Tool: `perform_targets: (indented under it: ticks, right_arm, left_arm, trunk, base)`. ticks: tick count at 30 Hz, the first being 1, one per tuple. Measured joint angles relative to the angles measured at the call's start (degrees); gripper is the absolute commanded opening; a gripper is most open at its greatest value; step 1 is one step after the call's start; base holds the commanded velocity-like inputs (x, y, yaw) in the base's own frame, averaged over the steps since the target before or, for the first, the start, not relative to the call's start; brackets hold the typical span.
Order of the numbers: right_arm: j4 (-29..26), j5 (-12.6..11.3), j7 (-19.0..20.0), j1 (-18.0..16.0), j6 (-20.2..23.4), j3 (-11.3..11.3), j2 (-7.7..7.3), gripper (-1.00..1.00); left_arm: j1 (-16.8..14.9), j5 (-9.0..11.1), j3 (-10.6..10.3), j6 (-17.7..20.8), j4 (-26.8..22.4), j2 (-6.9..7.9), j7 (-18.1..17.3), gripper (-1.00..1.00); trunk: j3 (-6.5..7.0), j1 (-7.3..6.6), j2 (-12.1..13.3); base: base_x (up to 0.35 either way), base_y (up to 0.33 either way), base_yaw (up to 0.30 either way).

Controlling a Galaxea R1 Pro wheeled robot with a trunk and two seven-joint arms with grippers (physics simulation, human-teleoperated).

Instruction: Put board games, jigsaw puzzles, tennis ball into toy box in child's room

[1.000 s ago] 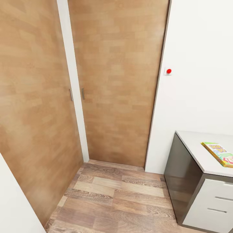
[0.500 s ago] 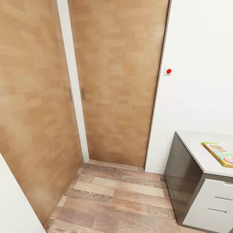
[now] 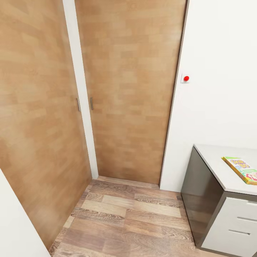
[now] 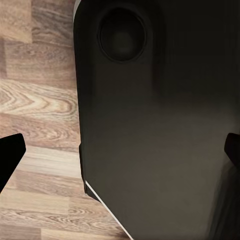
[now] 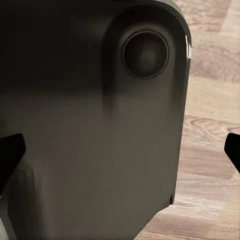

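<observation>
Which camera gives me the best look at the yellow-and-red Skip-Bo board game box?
The head view: the flat yellow-and-red board game box lies on the pale grey-white desk top, cut off at the picture's right edge. Both wrist views look at the robot's dark base and wood-plank floor instead.

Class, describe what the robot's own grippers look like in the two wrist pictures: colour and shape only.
Each wrist view shows two plain black fingertips at the picture's edges: the left gripper and the right gripper. No cables or markings are visible on them.
</observation>
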Motion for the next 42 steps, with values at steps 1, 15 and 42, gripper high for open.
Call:
perform_targets:
  ticks: [1,15,42]
  right_arm:
    - [0.00,0.00,0.00,0.00,0.00,0.00,0.00,1.00]
    - [-0.33,-0.24,-0.28,-0.81,0.08,-0.06,0.16,1.00]
    - [-1.04,-0.75,-0.87,-2.33,0.25,-0.27,0.33,1.00]
  left_arm:
    - [0.00,0.00,0.00,0.00,0.00,0.00,0.00,1.00]
    - [0.23,0.06,-0.04,0.00,-0.10,-0.17,0.00,1.00]
    - [0.58,0.17,0.08,0.00,-0.36,-0.46,0.05,1.00]
  trunk:
    - [0.00,0.00,0.00]
    - [0.00,0.00,0.00]
    - [0.00,0.00,0.00]
  base:
    - [0.000,0.000,0.000]
    - [0.000,0.000,-0.030]
    - [0.000,0.000,-0.228]
